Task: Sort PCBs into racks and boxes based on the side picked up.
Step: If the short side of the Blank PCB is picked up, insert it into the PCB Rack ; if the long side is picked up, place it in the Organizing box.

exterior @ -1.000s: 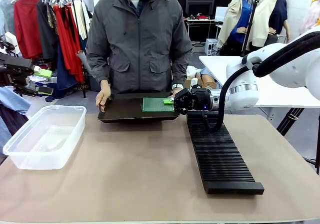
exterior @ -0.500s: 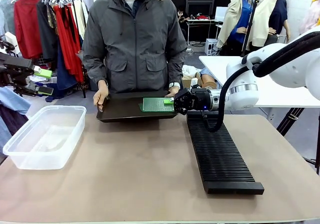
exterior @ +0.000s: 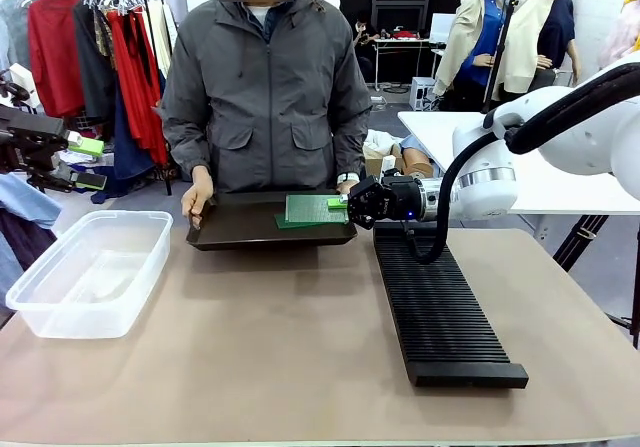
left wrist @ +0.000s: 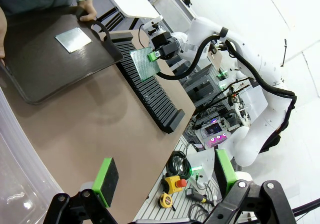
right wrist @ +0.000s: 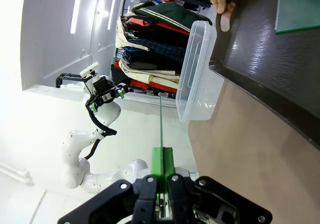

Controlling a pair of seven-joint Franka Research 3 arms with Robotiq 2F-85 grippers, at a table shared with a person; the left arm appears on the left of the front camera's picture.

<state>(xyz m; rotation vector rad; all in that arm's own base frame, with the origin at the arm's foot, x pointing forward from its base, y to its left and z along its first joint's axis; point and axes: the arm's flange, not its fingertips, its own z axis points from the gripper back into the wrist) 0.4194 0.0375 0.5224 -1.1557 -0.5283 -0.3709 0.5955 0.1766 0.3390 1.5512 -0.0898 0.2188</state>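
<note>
front view: black rack (exterior: 440, 302) lies nearest, on the table's right. clear tub (exterior: 90, 272) sits on the left, nothing in it. past them a person holds a black tray (exterior: 240, 229) at the far edge, one hand (exterior: 197, 199) on its left end. right gripper (exterior: 338, 204) is at the tray's right end, by the rack's far end, with its pads pinched tight on the edge of a green pcb (exterior: 310, 208) just over the tray. right wrist view: that pcb is edge-on between the fingers, and a second pcb (right wrist: 299, 8) lies flat in the tray. left gripper (left wrist: 165, 179) is spread wide, holds nothing, raised at the table's left near the tub.
</note>
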